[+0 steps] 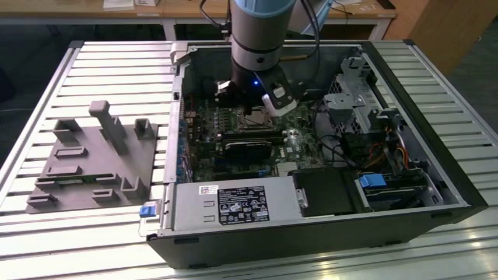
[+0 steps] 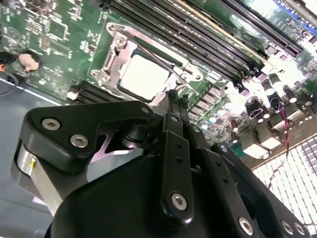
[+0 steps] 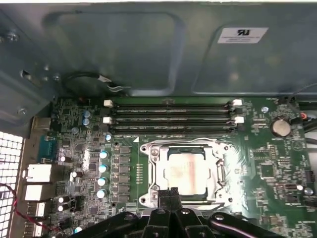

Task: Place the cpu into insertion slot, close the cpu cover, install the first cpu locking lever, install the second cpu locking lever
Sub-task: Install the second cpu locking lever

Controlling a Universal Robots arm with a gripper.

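Exterior view: open PC case lies on its side on a slatted table, centre-right of frame. Inside it: green motherboard, power supply along the lower edge, drive cage at upper right, cable bundle at right. Grey fixture tray sits on the table at frame left, well apart from the case. Arm comes down from top centre, gripper just above the insertion slot mid-board. Second wrist view: cpu seated in the insertion slot, upper centre of frame, silver face up, lying flat; it is square, so no long axis, edges run diagonal in this frame. Cpu cover is down around it, chip showing through the window. A thin lever rod crosses the cover's upper edge. Fingertips pressed together, nothing between them, tips at the cover's lower edge; contact unclear. First wrist view: cpu lower centre, square to the frame, edges parallel to the memory slots above it. Cpu cover frames it flat, insertion slot under it. Gripper closed on nothing, tips just at the cover's lower rim. Case wall fills the upper half; coin cell at right.
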